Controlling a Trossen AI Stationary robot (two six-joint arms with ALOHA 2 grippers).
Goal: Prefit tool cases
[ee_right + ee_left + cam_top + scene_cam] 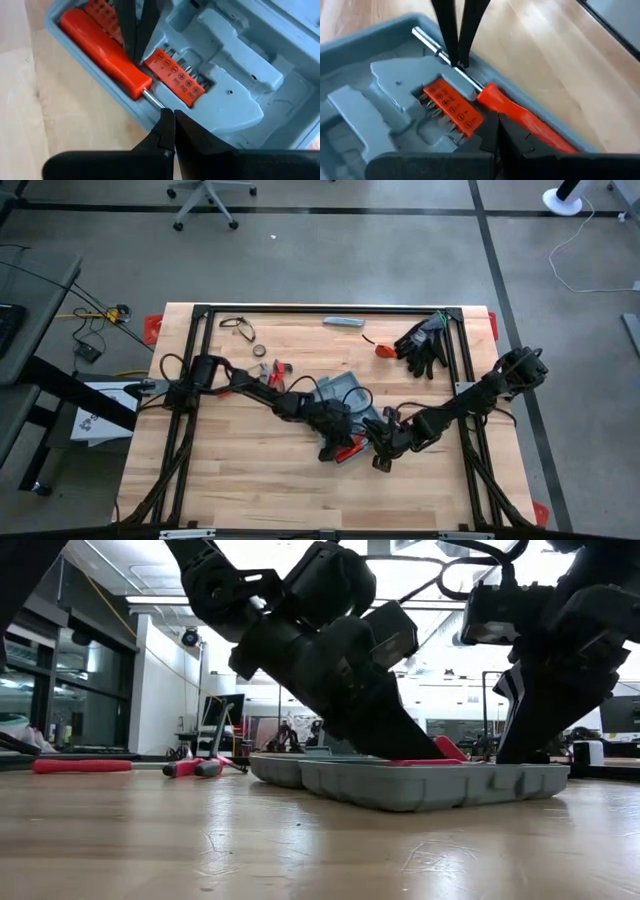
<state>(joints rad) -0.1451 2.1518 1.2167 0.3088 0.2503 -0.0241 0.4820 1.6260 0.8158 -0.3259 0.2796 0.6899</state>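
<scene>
The blue-grey tool case (340,390) lies open on the table's middle, its moulded tray (380,95) facing up. A red-handled screwdriver (520,117) lies along the tray's near edge beside an orange bit holder (452,107). My left gripper (497,132) is shut, its tips at the handle's inner side, next to the bit holder. My right gripper (170,122) is shut, its tips over the screwdriver's metal shaft (154,99). In the low view both arms slant down into the case (430,785). My left gripper's shut fingertips (134,47) stand in the gap between the red handle (107,52) and the bit holder, coming down at a slant from the table's left. Whether they touch the handle I cannot tell. My right gripper's shut fingertips (459,55) rest on the bare shaft (470,80) a little way from the handle, coming steeply from above. The screwdriver lies in the tray.
Black gloves (425,340) lie at the far right, a slim grey bar (343,322) at the far edge, small red-handled tools (278,370) left of the case. A black frame (200,315) runs round the table. Bare wood lies in front of the case.
</scene>
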